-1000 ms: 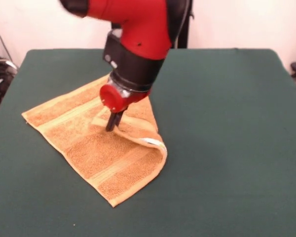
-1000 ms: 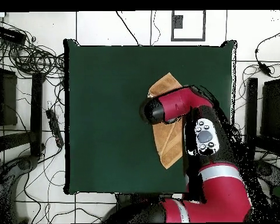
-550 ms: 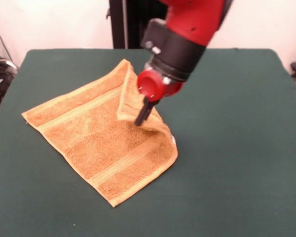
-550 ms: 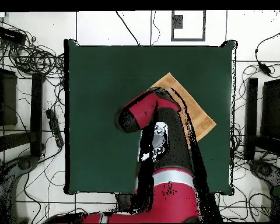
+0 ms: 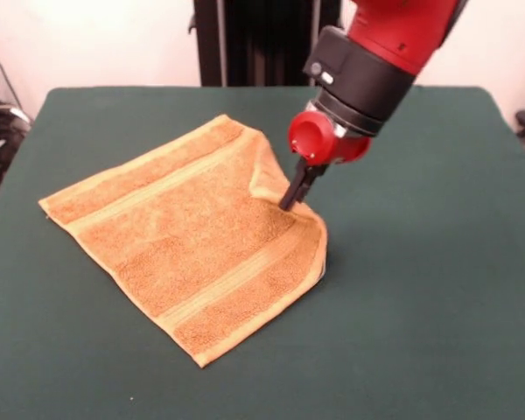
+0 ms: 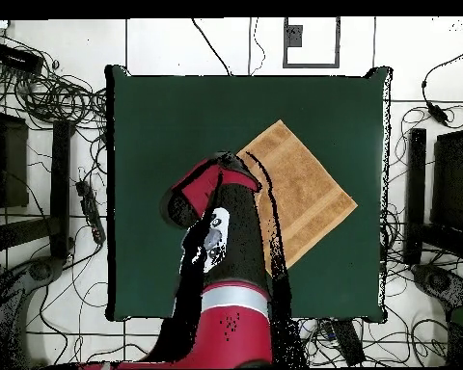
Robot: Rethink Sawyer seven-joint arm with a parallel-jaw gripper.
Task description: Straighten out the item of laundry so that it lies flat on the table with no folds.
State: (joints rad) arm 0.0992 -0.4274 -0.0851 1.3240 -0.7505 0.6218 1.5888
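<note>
The orange-tan terry hand towel (image 5: 188, 254) lay on the dark green table (image 5: 420, 289), turned like a diamond, with one corner pointing toward the camera in the front view. Most of it was spread flat, its woven band stripes running along two opposite sides. At the right-hand corner in that view the cloth rose in a small raised fold, and the edge just below it curled under slightly.

The red and black arm (image 5: 376, 52) came down at a slant from the top right. Its gripper (image 5: 290, 201) met the towel at that raised fold. The dark fingers (image 5: 296, 185) stood close together, pinched on the fold with almost no gap between them, their tips buried in the terry.

From overhead, the arm (image 6: 221, 279) covered the towel's (image 6: 303, 188) corner nearest it, and the gripper itself was hidden beneath the wrist.
</note>
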